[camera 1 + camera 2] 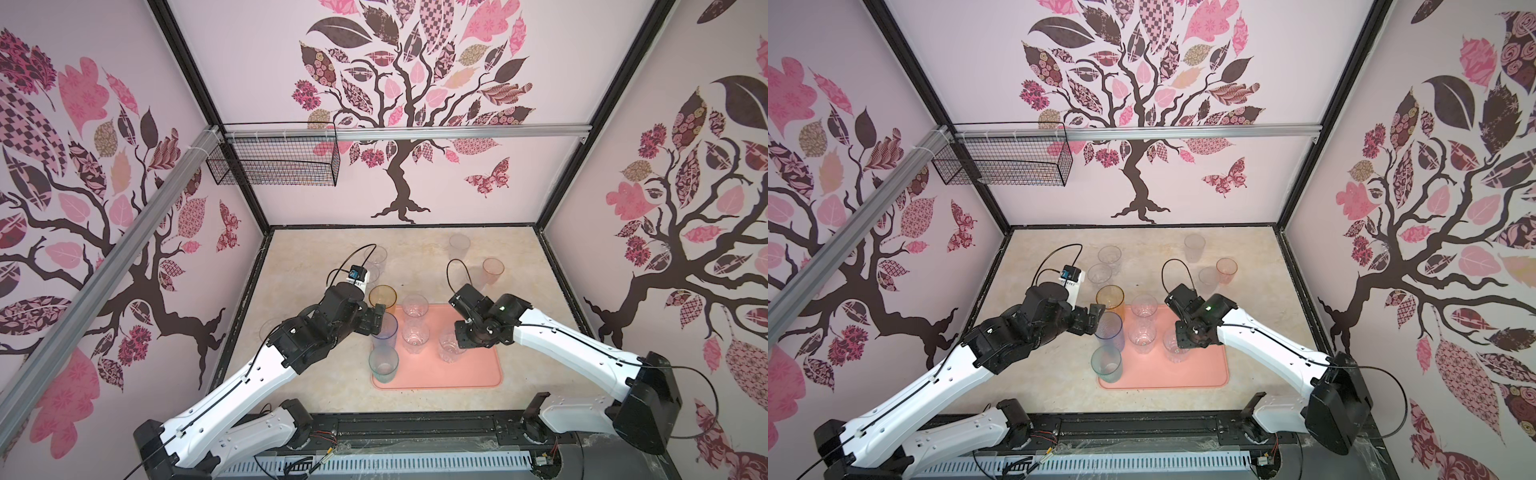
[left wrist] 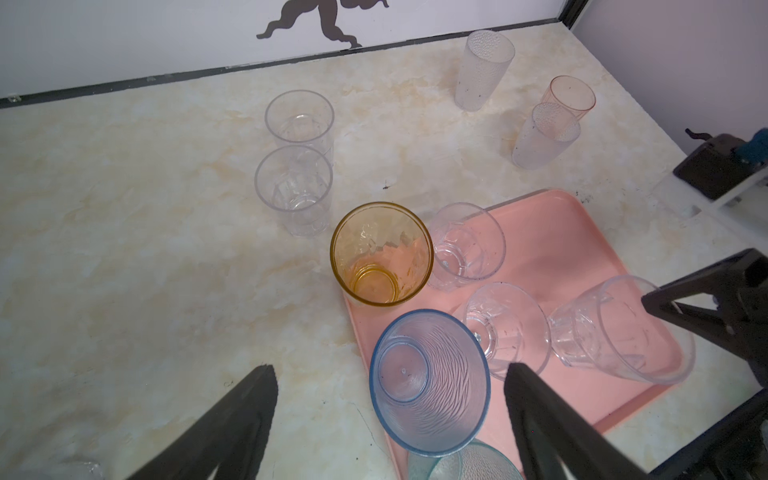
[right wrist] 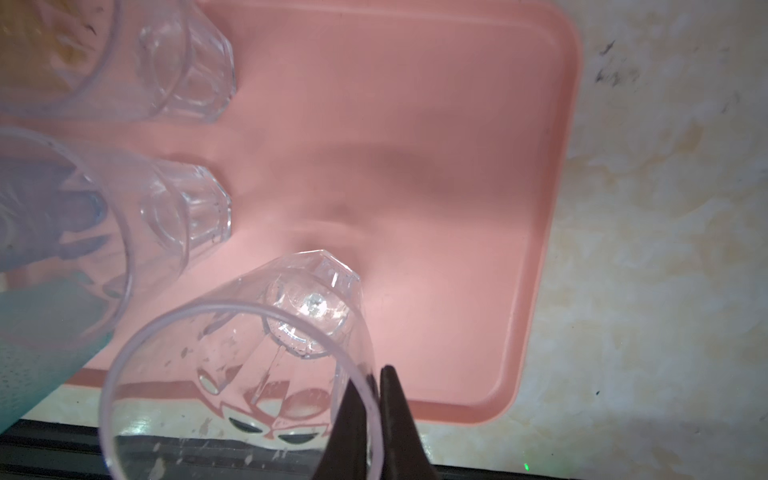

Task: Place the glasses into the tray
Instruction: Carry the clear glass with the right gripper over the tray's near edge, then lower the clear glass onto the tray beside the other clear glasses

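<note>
**Right arm pinching a glass on the tray, left arm open**

The tray [image 1: 469, 370] is partly hidden by both arms. The left gripper [image 2: 390, 370] is spread wide above the blue glass [image 2: 432, 382] at the tray's left edge, not touching it. The right gripper [image 3: 374, 378], visible in the top views, is clamped on the rim of a clear glass [image 3: 232, 374] mid-tray. The teal glass [image 2: 465, 465] is cut off.

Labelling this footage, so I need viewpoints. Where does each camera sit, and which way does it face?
Both top views: high over the near edge, looking down at the tray; left arm and right arm show.
Left wrist: on the left arm, facing a blue glass; open left fingers show.
Right wrist: on the right arm, looking down on the tray; right fingers pinch a clear glass.
Shared: both wrist views show tray and clear glass.
</note>
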